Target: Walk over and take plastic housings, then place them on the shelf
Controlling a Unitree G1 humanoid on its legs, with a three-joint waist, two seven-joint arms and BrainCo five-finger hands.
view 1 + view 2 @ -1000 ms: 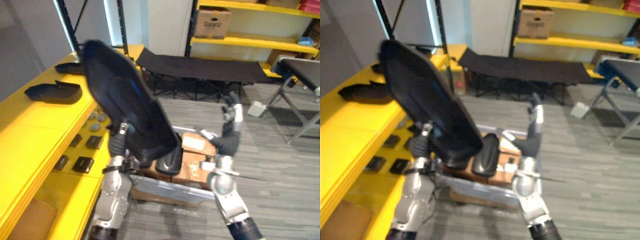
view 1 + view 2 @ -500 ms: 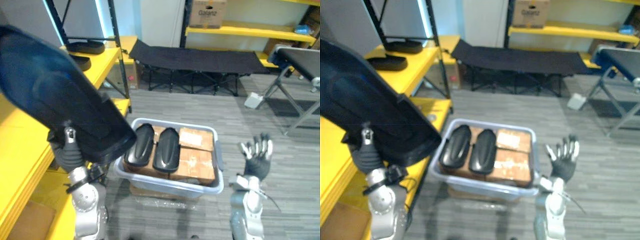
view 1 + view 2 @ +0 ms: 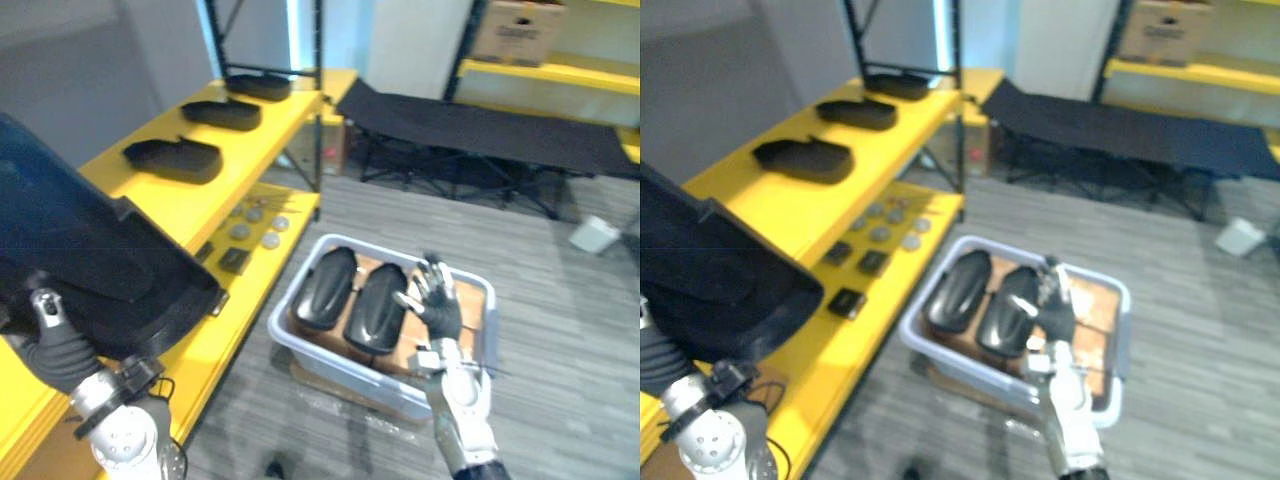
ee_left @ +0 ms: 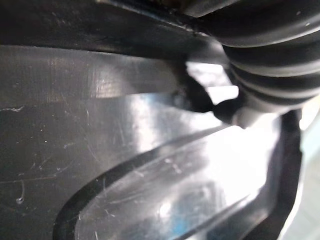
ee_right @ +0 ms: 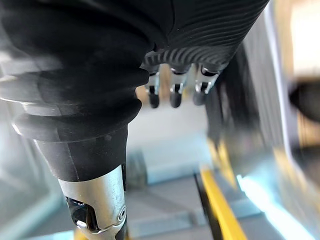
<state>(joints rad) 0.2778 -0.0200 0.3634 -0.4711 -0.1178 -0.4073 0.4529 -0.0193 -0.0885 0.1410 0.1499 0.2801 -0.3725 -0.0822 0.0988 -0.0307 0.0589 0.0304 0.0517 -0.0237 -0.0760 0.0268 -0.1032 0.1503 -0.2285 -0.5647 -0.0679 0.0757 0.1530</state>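
Note:
A large black plastic housing [image 3: 90, 265] is held up at the near left, beside the yellow shelf [image 3: 150, 200]. My left hand [image 3: 55, 345] is shut on its lower edge, thumb against its face; the left wrist view shows its glossy inner surface [image 4: 125, 165] from very close. My right hand [image 3: 435, 300] is open with fingers spread, raised over the grey bin [image 3: 330, 365]. Two more black housings [image 3: 325, 288] [image 3: 375, 305] lie side by side in the bin on cardboard. Three housings [image 3: 172, 158] [image 3: 220, 112] [image 3: 258, 85] rest in a row on the shelf top.
Small dark and round parts [image 3: 240, 250] lie on the shelf's lower yellow level. A black folding cot [image 3: 480, 125] stands behind the bin. Further yellow shelving with a cardboard box [image 3: 515, 30] is at the back right. Grey floor lies to the right of the bin.
The camera has swung, bringing the shelf top and its three housings more fully into view. My right hand has come down over the bin. The left hand still holds the housing.

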